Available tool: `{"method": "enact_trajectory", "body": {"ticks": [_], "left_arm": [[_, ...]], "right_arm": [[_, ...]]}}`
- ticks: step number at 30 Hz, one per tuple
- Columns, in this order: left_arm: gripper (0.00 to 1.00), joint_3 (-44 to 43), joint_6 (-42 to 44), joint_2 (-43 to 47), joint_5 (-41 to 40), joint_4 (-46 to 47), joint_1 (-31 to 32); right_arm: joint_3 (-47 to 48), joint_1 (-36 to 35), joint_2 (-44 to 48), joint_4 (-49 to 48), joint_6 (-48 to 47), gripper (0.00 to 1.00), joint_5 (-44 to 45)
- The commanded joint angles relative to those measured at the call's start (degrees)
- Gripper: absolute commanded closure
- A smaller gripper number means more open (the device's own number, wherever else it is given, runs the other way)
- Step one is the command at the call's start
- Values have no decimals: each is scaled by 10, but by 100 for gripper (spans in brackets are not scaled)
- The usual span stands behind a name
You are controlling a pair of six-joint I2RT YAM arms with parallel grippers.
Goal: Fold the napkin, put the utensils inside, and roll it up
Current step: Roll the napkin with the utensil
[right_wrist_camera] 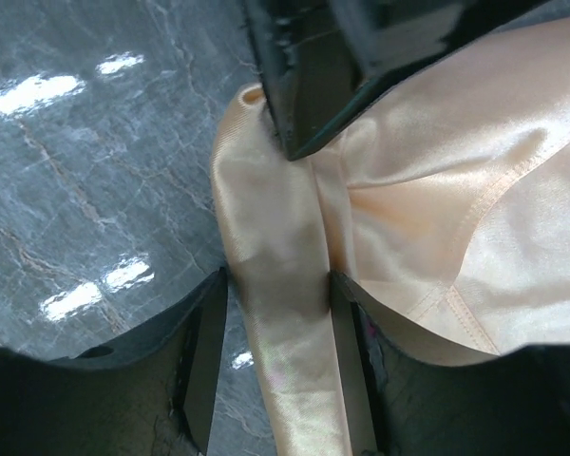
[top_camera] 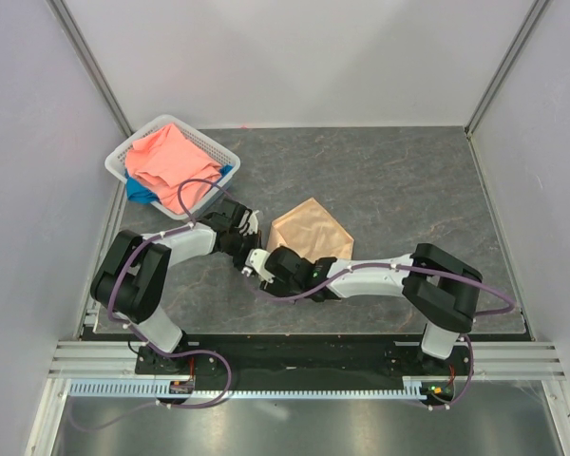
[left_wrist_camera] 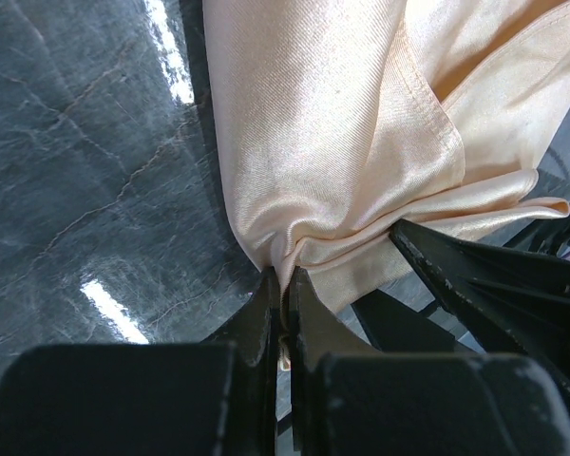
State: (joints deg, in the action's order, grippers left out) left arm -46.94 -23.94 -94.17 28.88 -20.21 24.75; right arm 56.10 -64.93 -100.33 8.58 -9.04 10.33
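The peach-gold satin napkin (top_camera: 313, 233) lies partly folded on the dark table, its near-left edge gathered into a roll. My left gripper (top_camera: 252, 228) is shut on the pinched end of that roll (left_wrist_camera: 332, 142), right at the table surface. My right gripper (top_camera: 263, 264) sits just in front of it, its jaws closing around the rolled strip (right_wrist_camera: 271, 285), which fills the gap between them. The left fingers (right_wrist_camera: 304, 76) show at the top of the right wrist view. The right fingers (left_wrist_camera: 494, 275) show at the right of the left wrist view. The fork is not visible in any view.
A white basket (top_camera: 205, 139) stands at the back left, holding a coral-pink cloth (top_camera: 166, 157) and a blue cloth (top_camera: 141, 193). Grey walls close in the table at the left, back and right. Both arms crowd the near-left middle.
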Motion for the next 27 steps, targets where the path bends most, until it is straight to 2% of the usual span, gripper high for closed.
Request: {"method": "enact_trajectory", "body": {"ticks": [1,9,12,13,15,16,18,19,25,27], "left_arm": [[98,-18,22,-12,13,-11,-1],[98,-18,23,-7,14,-6,-1],[86,-11,14,11,5,10,-1],[73,-11,12,15,2,17,-1],[63,-6,7,30,-6,22,-1],[52,-4,5,34,-15,24,-1],[45,5,0,50,-23,29,-1],[37,10,-2,57,-29,33,-1],[18,59,-30,128,-83,82,-4],[16,78,-36,153,-102,100,-4]], "right_arm": [[14,30,-28,31,5,47,-32],[39,45,-74,97,8,62,-135],[52,52,-93,116,17,67,-166],[54,55,-99,120,20,68,-172],[69,64,-104,140,27,69,-205],[72,67,-103,141,31,70,-218],[71,77,-100,142,34,71,-236],[68,81,-96,142,34,70,-253],[44,111,-94,129,27,71,-314],[42,119,-98,125,27,71,-337]]}}
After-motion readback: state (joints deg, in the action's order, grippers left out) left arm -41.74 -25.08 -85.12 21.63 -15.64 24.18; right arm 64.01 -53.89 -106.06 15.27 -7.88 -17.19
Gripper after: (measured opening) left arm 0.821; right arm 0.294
